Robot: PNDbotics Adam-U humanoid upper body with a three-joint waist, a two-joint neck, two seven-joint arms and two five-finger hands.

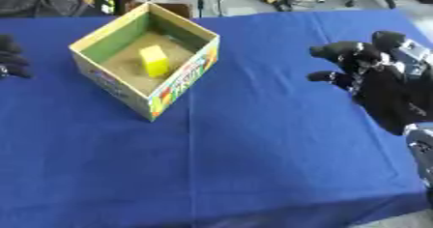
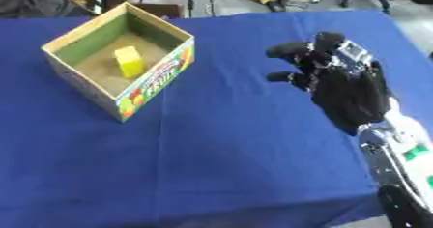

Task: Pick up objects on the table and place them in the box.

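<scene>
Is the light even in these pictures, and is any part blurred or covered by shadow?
Left eye view: even, soft light; the box shades its own floor beside the yellow block; the left robot hand is cut off by the edge. Right eye view: the right robot hand looks soft-edged; no glare on the blue cloth.

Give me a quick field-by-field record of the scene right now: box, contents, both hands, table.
box: open cardboard box, printed outer sides, on the table's left half
contents: one yellow block, standing on the box floor
right hand: right hand raised above the cloth, right of the box, holding nothing, fingers loosely bent
left hand: left hand only partly visible at the left edge
table: blue cloth; no loose objects visible on it
</scene>
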